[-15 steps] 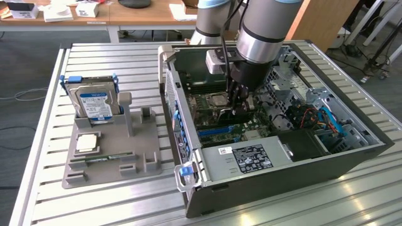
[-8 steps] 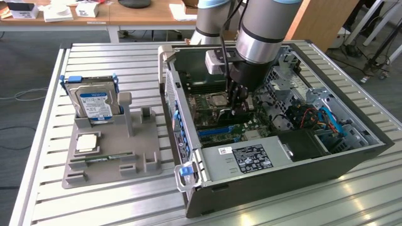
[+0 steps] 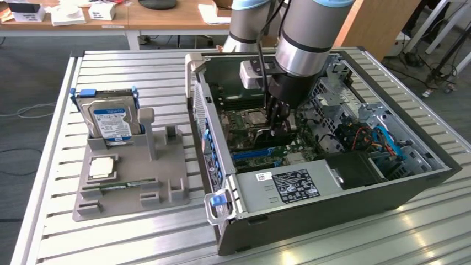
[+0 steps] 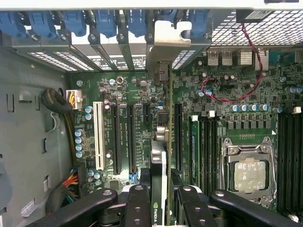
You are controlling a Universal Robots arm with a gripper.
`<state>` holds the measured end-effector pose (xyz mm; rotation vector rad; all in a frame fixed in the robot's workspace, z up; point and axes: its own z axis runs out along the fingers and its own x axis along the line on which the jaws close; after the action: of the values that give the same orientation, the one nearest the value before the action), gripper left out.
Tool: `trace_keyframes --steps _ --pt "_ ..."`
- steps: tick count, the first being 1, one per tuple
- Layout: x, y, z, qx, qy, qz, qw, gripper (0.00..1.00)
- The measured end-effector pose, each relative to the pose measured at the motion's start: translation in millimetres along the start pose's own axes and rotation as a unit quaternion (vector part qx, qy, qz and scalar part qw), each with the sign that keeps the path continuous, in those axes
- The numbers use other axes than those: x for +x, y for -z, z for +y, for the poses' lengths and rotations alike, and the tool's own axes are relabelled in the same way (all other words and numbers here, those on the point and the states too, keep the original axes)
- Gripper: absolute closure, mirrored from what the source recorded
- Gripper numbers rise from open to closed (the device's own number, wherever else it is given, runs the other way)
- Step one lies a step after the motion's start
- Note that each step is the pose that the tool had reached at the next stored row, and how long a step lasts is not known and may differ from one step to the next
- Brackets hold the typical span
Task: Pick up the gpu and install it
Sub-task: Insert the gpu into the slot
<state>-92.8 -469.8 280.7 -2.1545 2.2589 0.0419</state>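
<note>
hard drive [image 3: 114, 120] upright in grey stand [image 3: 166, 172]

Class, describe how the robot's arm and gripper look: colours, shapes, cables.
The arm is a silvery-grey cylinder with a black band, ending in a black wrist. A black cable runs down beside a pale boxy module. The gripper has black, rounded linkage fingers with bolts.

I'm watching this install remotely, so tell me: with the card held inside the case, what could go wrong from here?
The gpu, clamped edge-on in the fingers, hangs near a long black slot; slightly off, its edge might press on the board instead. Its metal bracket sits by the blue clips and could snag there.
</note>
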Motion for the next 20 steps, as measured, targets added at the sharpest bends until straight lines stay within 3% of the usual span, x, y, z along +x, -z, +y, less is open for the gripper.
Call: trace_keyframes --steps 20 --pt "0.2 -2.7 2.1 0.0015 0.003 -0.0001 1.0000 0.73"
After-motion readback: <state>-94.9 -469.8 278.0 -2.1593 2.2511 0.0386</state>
